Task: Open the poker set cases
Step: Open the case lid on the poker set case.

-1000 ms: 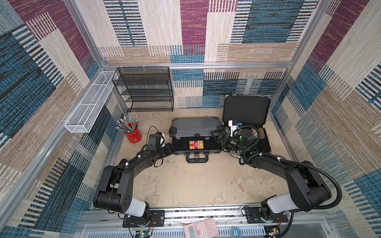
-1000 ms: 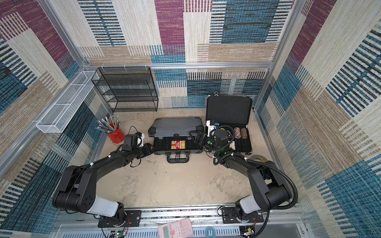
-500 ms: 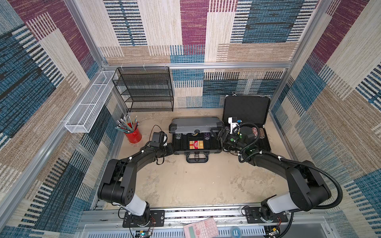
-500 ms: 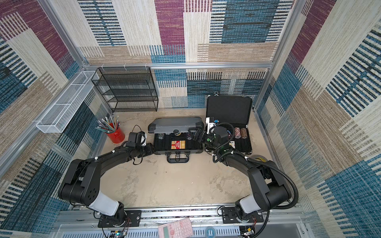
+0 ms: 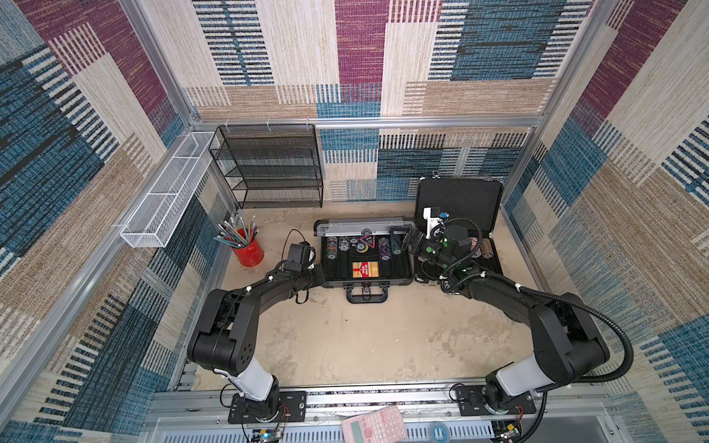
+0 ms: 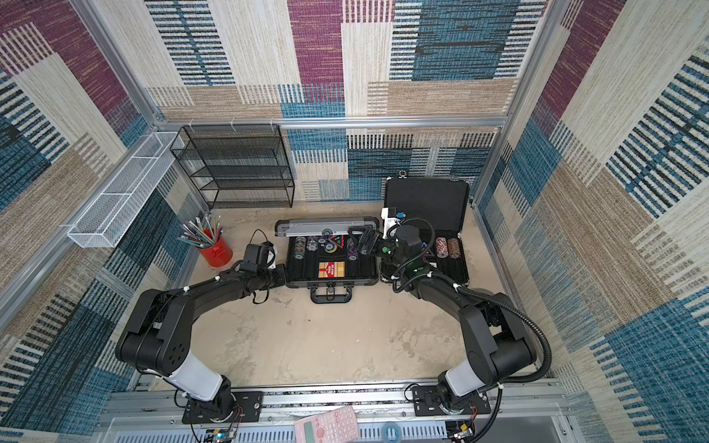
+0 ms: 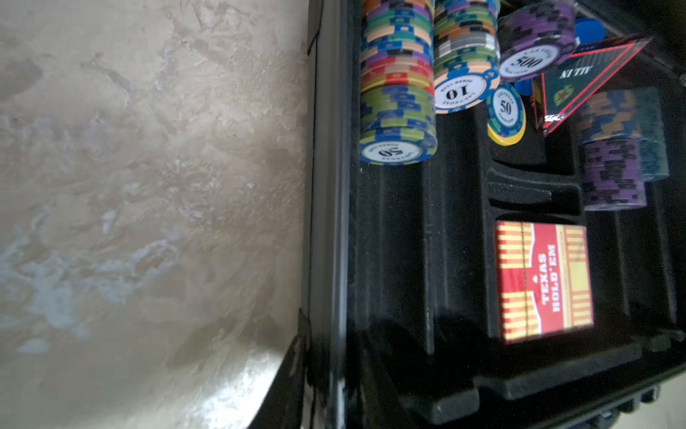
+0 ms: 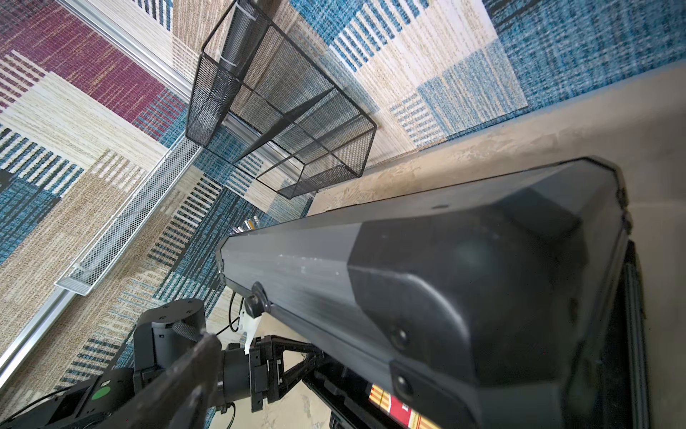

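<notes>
The grey case (image 5: 368, 283) sits mid table (image 5: 364, 345), nearer the back edge, handle (image 5: 366, 295) toward the front edge. Its lid (image 5: 364, 226) is only part way up, not laid back. The black case (image 5: 458, 199) is in the back R corner, wide open, w/ its own lid standing up. So I think one is done & one is half done.

R claw (image 5: 403, 234) is at the grey lid's R corner. Its jaws are spread wide & the corner cap (image 8: 464, 278) sits right at them. It looks like a prop, not a pinch. L claw (image 5: 317, 277) is low at the L side of the grey case's bottom half. It is part open, but I can't tell if it has hold of the case, b/c the tips are hidden.

What could go wrong:
- The lid seems to just rest on R claw. If you slip off the smooth cap, the lid will drop & bang shut, maybe on L claw.
- Push too fast & the lid may flop back hard. That jolt could tip the chips (image 7: 397, 81); one sits crooked.
- If L claw isn't holding, the whole case may slide to the back edge & not open.
- R arm (image 5: 498, 291) hangs over the black case. Swing it low & you could knock the chips in there.
</notes>
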